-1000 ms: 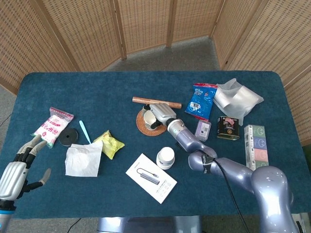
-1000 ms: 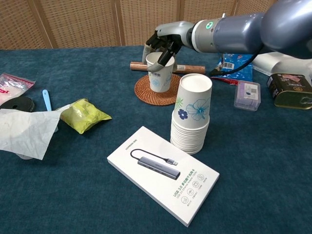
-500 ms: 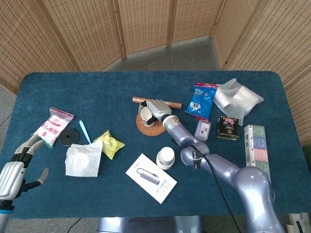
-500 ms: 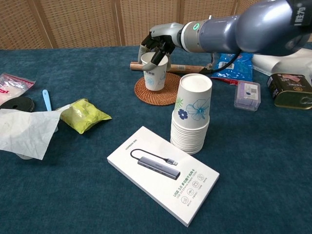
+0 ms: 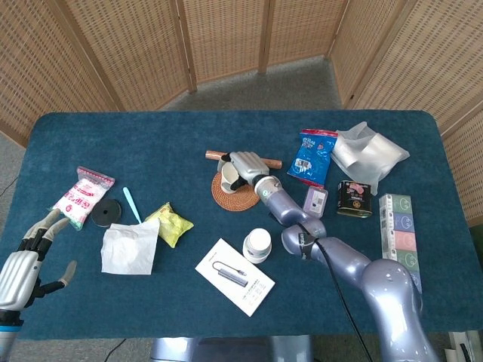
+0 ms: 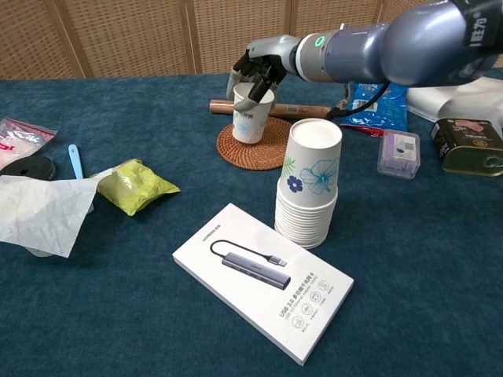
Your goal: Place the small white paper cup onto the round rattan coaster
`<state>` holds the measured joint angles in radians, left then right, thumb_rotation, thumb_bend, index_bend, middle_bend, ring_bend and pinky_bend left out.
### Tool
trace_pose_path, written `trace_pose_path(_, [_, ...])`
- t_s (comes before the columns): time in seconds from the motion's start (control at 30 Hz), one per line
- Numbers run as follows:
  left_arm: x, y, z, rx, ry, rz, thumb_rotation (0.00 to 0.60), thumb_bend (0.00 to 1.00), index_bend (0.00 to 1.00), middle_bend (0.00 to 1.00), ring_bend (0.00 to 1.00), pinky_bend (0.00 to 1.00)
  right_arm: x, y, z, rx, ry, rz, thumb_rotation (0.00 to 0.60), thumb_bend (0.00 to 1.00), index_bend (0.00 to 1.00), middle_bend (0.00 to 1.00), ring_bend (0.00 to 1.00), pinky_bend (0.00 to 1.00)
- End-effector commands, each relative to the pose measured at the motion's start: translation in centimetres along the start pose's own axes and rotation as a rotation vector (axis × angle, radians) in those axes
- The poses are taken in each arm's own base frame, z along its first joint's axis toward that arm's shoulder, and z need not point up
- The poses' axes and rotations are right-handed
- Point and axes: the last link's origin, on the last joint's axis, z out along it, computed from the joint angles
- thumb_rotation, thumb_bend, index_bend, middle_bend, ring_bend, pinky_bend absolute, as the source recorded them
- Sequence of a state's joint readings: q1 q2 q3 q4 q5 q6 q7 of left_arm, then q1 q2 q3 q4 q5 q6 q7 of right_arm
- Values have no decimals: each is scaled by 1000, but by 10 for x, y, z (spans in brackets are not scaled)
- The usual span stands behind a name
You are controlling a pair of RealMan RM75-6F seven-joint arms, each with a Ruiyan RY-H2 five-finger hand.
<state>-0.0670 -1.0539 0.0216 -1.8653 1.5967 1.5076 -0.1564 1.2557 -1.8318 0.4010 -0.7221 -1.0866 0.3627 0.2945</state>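
Observation:
The small white paper cup [image 6: 251, 116] with a blue print stands on the round rattan coaster [image 6: 255, 149], toward its back left part. My right hand [image 6: 259, 67] reaches in from the right and grips the cup at its rim, fingers curled over the top. In the head view the same cup [image 5: 228, 179] sits on the coaster [image 5: 234, 197] with the right hand [image 5: 246, 164] over it. My left hand [image 5: 26, 260] hangs at the table's front left corner, fingers spread and holding nothing.
A stack of flowered paper cups [image 6: 308, 188] stands just in front of the coaster. A white USB-hub box [image 6: 263, 276] lies nearer. A wooden stick [image 6: 302, 111] lies behind the coaster. A yellow-green packet [image 6: 135, 184] and tissue [image 6: 39, 212] lie left; a purple box [image 6: 398, 153] and tin [image 6: 468, 145] lie right.
The right hand shifted the cup a little left and back over the coaster, then settled it upright there. The left hand has barely moved.

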Motion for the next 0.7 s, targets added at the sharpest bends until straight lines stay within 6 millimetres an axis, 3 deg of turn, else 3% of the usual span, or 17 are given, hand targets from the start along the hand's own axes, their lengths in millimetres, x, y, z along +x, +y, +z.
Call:
trace_pose_path(0.03, [0, -1, 0, 2, -1, 1, 600, 459, 94, 5, 0, 0, 0, 1, -1, 0, -5, -10, 600, 365, 343, 300, 242, 445])
trace_pose_path(0.7, [0, -1, 0, -7, -2, -5, 600, 459, 95, 5, 0, 0, -3, 3, -6, 8, -18, -48, 600, 368, 293, 286, 235, 410])
